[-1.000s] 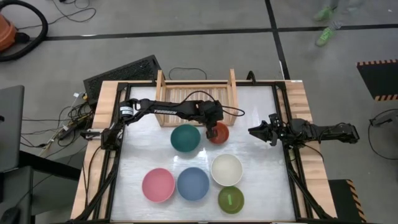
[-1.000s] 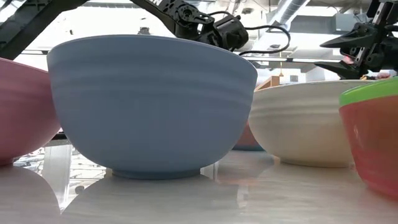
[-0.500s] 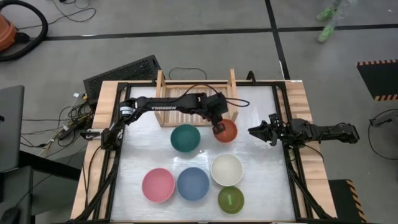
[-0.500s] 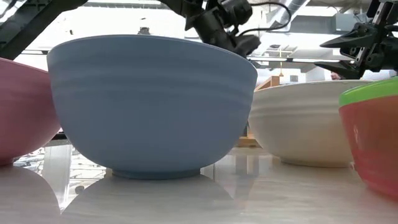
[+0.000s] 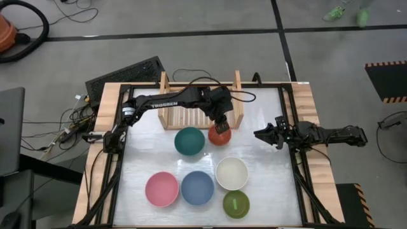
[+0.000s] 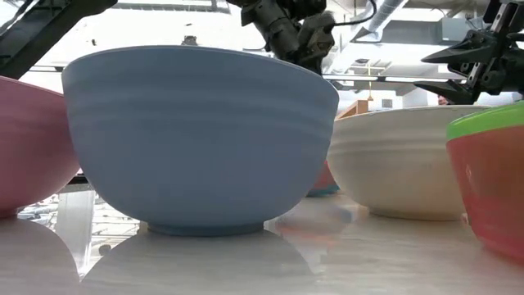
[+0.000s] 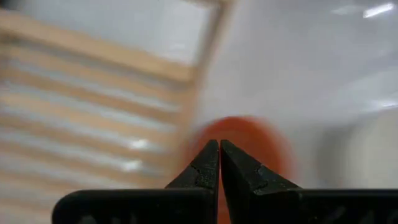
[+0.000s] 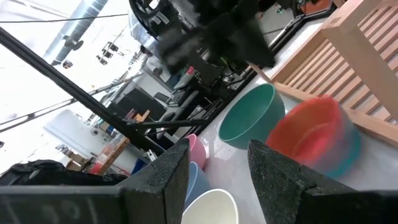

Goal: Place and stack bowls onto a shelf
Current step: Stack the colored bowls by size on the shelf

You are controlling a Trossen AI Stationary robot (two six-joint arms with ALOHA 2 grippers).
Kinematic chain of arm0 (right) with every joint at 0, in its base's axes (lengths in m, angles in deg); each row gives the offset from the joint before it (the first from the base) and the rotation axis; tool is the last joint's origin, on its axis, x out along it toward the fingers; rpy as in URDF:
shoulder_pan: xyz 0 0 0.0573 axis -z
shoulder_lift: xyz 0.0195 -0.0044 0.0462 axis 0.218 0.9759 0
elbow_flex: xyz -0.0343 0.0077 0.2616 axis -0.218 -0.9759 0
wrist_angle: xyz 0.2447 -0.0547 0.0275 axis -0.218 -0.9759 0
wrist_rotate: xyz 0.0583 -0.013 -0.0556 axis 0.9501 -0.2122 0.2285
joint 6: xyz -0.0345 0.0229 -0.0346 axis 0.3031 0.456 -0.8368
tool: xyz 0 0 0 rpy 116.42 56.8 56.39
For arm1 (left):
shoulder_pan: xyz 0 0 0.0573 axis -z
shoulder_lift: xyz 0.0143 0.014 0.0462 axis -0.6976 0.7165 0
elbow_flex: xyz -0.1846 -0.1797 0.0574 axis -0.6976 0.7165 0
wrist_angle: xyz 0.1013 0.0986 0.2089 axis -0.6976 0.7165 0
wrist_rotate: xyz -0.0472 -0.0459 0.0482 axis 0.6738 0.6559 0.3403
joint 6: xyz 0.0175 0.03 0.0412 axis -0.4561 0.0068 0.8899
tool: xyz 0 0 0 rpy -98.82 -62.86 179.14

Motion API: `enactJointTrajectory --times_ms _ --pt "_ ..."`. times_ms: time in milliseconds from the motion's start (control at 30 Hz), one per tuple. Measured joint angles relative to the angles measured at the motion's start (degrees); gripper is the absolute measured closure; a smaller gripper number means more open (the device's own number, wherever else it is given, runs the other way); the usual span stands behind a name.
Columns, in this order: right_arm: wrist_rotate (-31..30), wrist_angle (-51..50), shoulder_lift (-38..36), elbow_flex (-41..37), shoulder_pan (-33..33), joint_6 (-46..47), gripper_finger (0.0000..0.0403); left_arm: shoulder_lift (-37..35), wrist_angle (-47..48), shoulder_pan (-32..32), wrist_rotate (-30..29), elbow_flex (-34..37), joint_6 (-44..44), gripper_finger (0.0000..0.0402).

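Picking step: left gripper (image 5: 220, 125) has its jaws closed, above the red bowl (image 5: 219, 135), centre of the high view, just at the front edge of the shelf (image 5: 201, 102).
pink bowl: (image 5: 161, 189) lower left of the high view, on the table, untouched.
blue bowl: (image 5: 198, 187) just right of pink, near it; fills the middle of the low view.
teal bowl: (image 5: 189, 140) centre, just left of the red bowl, in front of the shelf.
shelf state: upper centre of the high view, slats look bare, no bowl in it yet.
red bowl detail: left wrist view shows closed fingertips (image 7: 219, 163) over a blurred red shape beside the slats; I cannot tell whether it is in the grip.
white bowl: (image 5: 231, 173) right of blue, on the table.
green bowl: (image 5: 236, 203) lower centre-right, below white.
right gripper: (image 5: 260, 134) right of centre, over the table edge, jaws apart, holding nothing, idle.
next move, my read: if red is not held, open the jaws, go down to red, then close on its rim.
watch: a rim pinch may let the bowl tilt; teal sits close on the left.
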Motion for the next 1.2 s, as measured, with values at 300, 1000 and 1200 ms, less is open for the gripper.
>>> enactJointTrajectory --times_ms 300,1000,1200 --pt "-0.08 0.0 -0.01 0.0 0.0 -0.47 0.0214 0.03 2.47 3.12 -12.14 0.02 17.95 0.0348" --pt "-0.26 0.0 -0.02 0.0 0.0 -0.07 0.0214 3.44 1.26 3.94 -15.39 7.96 15.45 0.0232" --pt "-0.21 0.0 -0.02 0.01 0.0 -0.04 0.0214 3.43 0.15 3.9 -15.07 9.31 13.8 0.0267"
